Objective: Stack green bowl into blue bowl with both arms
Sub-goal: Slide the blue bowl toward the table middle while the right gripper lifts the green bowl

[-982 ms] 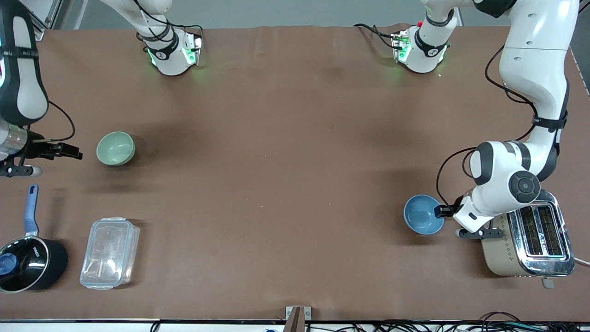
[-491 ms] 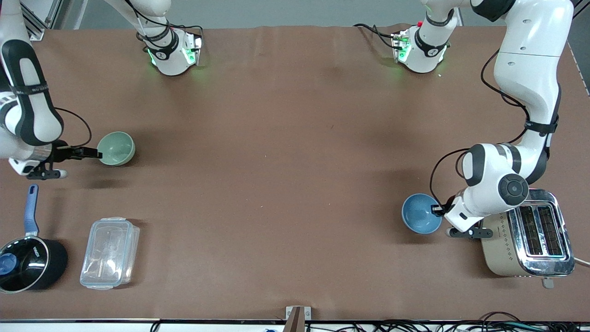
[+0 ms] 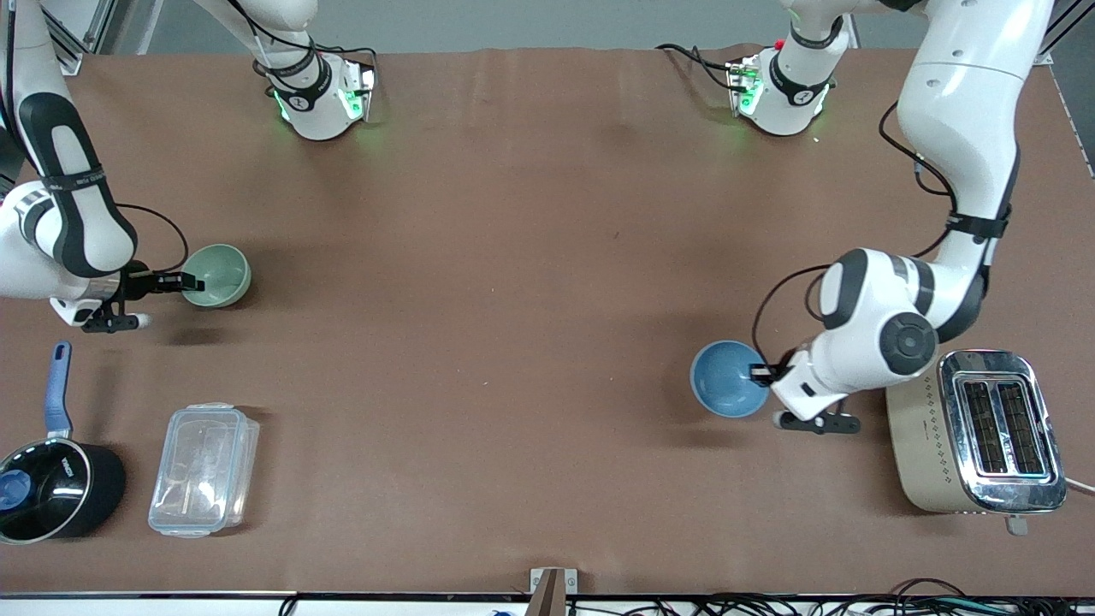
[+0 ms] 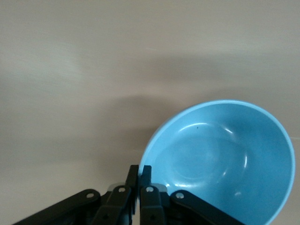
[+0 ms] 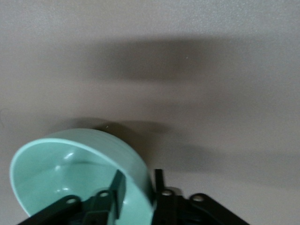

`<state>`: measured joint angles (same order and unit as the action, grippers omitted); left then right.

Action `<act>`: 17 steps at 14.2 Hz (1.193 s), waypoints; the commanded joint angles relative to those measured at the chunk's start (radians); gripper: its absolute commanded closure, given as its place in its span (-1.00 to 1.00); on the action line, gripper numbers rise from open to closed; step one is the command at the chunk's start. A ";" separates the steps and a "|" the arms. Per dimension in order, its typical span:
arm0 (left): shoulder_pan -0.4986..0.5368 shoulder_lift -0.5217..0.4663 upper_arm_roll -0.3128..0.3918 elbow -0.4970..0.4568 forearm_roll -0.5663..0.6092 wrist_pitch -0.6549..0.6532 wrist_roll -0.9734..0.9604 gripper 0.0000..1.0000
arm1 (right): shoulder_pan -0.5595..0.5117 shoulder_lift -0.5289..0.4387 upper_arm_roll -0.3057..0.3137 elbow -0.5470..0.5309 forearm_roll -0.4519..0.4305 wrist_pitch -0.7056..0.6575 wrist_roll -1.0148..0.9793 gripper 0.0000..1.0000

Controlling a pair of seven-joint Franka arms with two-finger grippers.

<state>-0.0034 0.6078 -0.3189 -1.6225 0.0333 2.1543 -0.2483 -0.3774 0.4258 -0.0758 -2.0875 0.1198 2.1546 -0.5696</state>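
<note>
The blue bowl is near the left arm's end of the table, beside the toaster. My left gripper is shut on its rim; in the left wrist view the fingers pinch the rim of the blue bowl, which hangs tilted. The green bowl sits on the table near the right arm's end. My right gripper is open and straddles its rim: in the right wrist view one finger is inside the green bowl and the other is outside the wall.
A silver and beige toaster stands near the left arm's end. A black saucepan with a blue handle and a clear plastic lidded container sit nearer the front camera than the green bowl.
My left gripper has carried the blue bowl away from the toaster toward the table's middle. My right gripper has moved in and now straddles the green bowl's rim; the green bowl has not moved.
</note>
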 commanded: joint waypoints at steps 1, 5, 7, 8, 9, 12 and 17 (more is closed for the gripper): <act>-0.036 -0.002 -0.087 -0.004 0.014 -0.013 -0.179 1.00 | -0.009 -0.039 0.014 -0.023 0.021 -0.015 -0.024 0.99; -0.209 0.061 -0.089 0.045 0.014 0.004 -0.392 1.00 | 0.057 -0.188 0.014 -0.008 0.021 -0.087 0.072 0.99; -0.294 0.095 -0.089 0.061 0.016 0.080 -0.498 1.00 | 0.103 -0.237 0.014 -0.008 0.021 -0.158 0.166 0.98; -0.321 0.107 -0.088 0.061 0.016 0.114 -0.547 1.00 | 0.132 -0.258 0.016 -0.008 0.021 -0.198 0.187 0.96; -0.349 0.119 -0.088 0.061 0.016 0.148 -0.592 1.00 | 0.156 -0.275 0.017 -0.008 0.023 -0.211 0.189 0.96; -0.430 0.151 -0.069 0.061 0.017 0.219 -0.670 0.99 | 0.251 -0.301 0.017 0.012 0.082 -0.217 0.281 0.96; -0.483 0.161 -0.028 0.062 0.017 0.237 -0.681 0.52 | 0.478 -0.303 0.019 0.044 0.103 -0.249 0.447 0.94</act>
<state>-0.4764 0.7652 -0.3631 -1.5839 0.0333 2.3925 -0.9122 0.0188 0.1394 -0.0487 -2.0524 0.2063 1.9162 -0.1746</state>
